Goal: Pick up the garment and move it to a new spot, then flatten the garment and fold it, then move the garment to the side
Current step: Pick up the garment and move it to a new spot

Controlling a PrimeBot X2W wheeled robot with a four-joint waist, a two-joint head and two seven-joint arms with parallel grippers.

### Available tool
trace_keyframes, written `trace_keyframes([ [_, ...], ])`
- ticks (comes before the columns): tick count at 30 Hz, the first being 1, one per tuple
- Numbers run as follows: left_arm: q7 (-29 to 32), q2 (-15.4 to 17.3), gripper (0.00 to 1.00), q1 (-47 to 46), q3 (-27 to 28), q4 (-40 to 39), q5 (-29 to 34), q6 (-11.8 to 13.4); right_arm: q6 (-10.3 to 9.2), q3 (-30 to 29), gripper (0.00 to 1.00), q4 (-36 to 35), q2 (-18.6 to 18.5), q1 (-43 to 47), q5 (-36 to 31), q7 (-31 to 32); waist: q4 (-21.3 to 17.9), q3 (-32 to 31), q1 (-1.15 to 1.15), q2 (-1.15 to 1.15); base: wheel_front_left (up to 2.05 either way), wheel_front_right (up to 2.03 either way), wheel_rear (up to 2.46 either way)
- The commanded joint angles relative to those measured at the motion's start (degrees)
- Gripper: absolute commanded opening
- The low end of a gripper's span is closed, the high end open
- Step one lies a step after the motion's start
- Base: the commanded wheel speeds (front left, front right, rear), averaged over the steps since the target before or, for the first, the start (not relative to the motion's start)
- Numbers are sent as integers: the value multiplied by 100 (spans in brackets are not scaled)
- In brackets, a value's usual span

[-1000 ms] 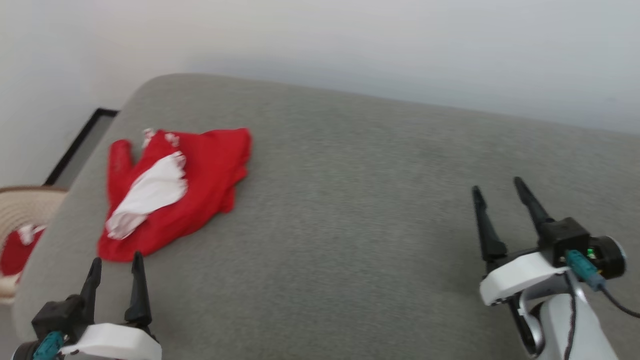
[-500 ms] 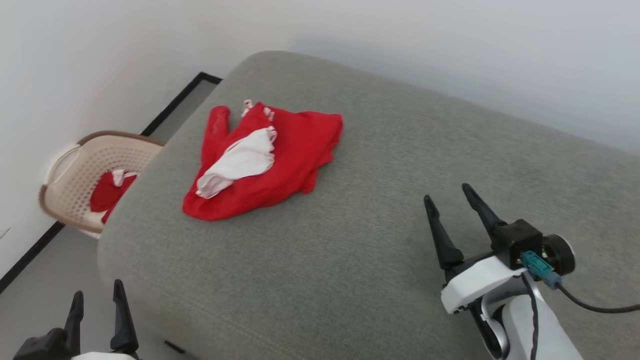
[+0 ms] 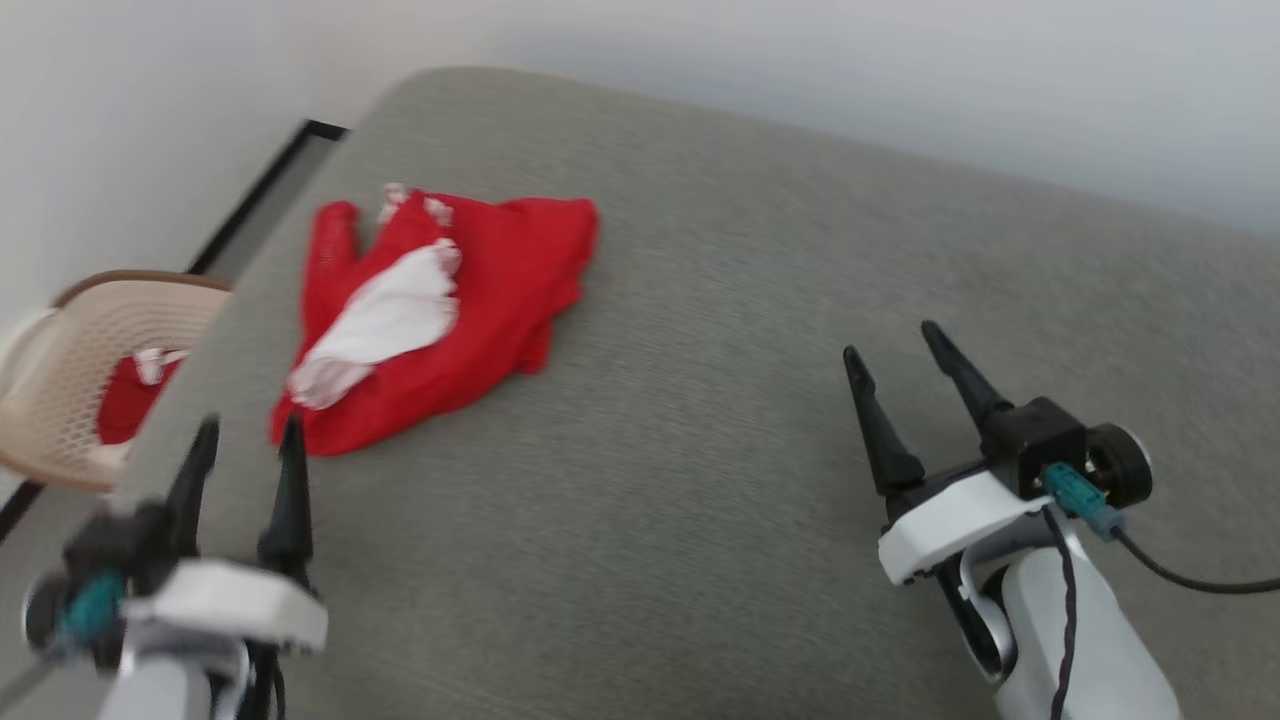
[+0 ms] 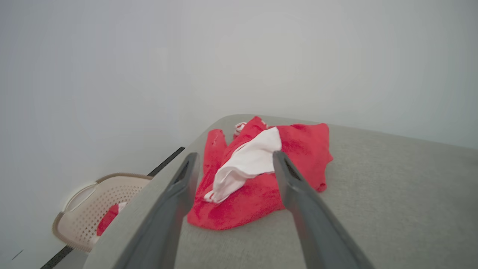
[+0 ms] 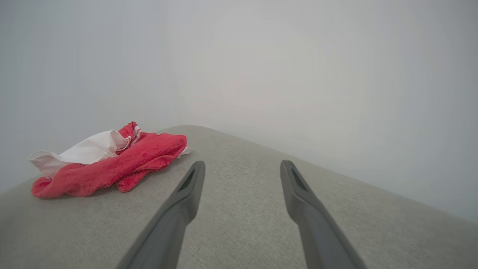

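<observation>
Since half a second ago the camera has swung, and the left hand (image 3: 250,423) has risen to the grey cushion (image 3: 700,470). It is spread wide and empty. Just ahead of its tips lies the crumpled garment (image 3: 500,270), its long axis slanting away rightward. The right hand (image 3: 890,340), also open and empty, is well apart.

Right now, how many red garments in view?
2. The garment lies crumpled on the grey cushion; a second red piece sits in the beige basket, partly hidden.
</observation>
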Motion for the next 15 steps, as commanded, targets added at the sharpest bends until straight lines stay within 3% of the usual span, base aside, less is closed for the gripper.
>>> trace_keyframes([
  [1,-18,303,100,-425,-314,215,-229,4,-2,-68,100,-43,2,-119,-60,-30,-568,504,0,0,0,0,0],
  [8,563,1949,100,-1910,-1617,1317,-1663,4,-2,-84,100,-228,11,-291,46,-30,-1589,1235,0,0,0,0,0],
  [9,563,1949,100,-1910,-1617,1317,-1663,4,-2,-84,100,-228,11,-291,46,-30,-1589,1235,0,0,0,0,0],
  [15,1570,3004,100,-2768,-2405,1910,-2993,7,-1,-174,100,-461,13,-310,275,-29,-2172,1656,0,0,0,0,0],
])
